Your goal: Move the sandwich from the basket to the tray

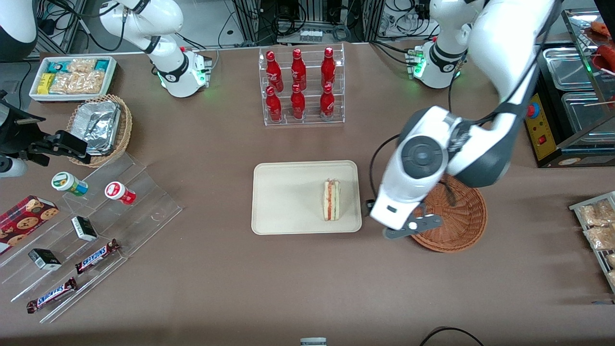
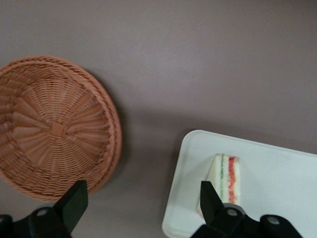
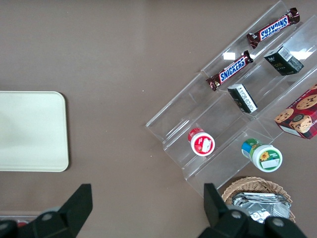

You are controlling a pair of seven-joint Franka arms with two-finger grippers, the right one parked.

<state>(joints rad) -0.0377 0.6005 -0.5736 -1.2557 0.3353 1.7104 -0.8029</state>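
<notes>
Now hand (image 2: 141, 198) spread wide, hovering between basket (image 2: 54, 124) and tray (image 2: 277, 168).

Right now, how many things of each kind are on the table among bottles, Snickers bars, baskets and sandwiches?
Red bottles: 6
Snickers bars: 2
Wicker baskets: 2
Sandwich, on the tray: 1
Total: 11
The end effector is open, above the table between basket and tray.

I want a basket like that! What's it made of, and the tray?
The basket looks like woven wicker, reddish-brown, with strands fanning out from its middle. The tray seems smooth matte plastic, cream-white, though that's a guess. The open gripper hangs over the table between them.
</notes>
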